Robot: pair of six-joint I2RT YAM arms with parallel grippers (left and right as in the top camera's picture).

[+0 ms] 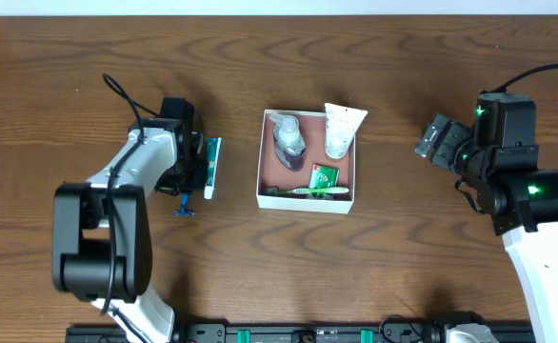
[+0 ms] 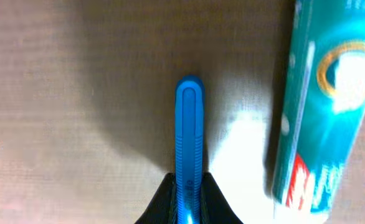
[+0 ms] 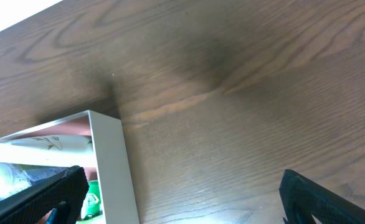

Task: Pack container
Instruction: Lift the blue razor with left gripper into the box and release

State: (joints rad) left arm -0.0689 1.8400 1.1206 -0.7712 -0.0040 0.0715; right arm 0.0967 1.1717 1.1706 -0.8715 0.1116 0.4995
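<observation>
Grip tip: left gripper (image 2: 189,194) pinching the slim blue plastic handle (image 2: 189,124) should lift straight up before swinging toward the white-walled square container (image 1: 303,202) at 3 o'clock.

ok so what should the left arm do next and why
Probably lift a little, then carry toward the container. The left end effector is already shut on the blue handle, close to the table beside the teal toothpaste box. The container lies to its right. Rising first should keep the handle from clipping the white wall.
</observation>
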